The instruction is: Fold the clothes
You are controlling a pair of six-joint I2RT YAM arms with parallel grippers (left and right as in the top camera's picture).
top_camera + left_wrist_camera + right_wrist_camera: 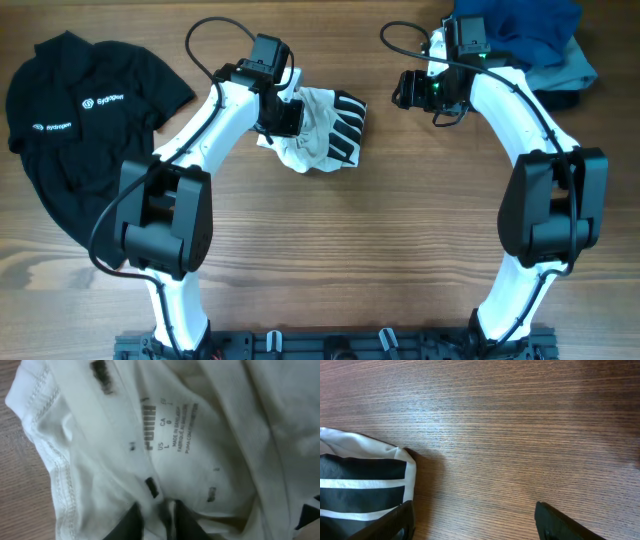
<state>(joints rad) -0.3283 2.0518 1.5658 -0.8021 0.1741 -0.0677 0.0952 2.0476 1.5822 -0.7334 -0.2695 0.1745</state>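
The white T-shirt [322, 128] with black block stripes lies crumpled in a small heap at the back middle of the table. My left gripper [283, 118] is down in its left side, shut on a pinch of the white fabric [160, 510] just below the printed neck label [172, 425]. My right gripper [405, 90] is open and empty, hovering over bare wood to the right of the shirt. In the right wrist view the shirt's striped edge [365, 480] lies just beside my left finger.
A black shirt with small white logos [85, 110] is spread at the far left. Folded blue and pale grey garments [535, 45] sit at the back right, behind my right arm. The wooden table [350, 250] extends toward the front.
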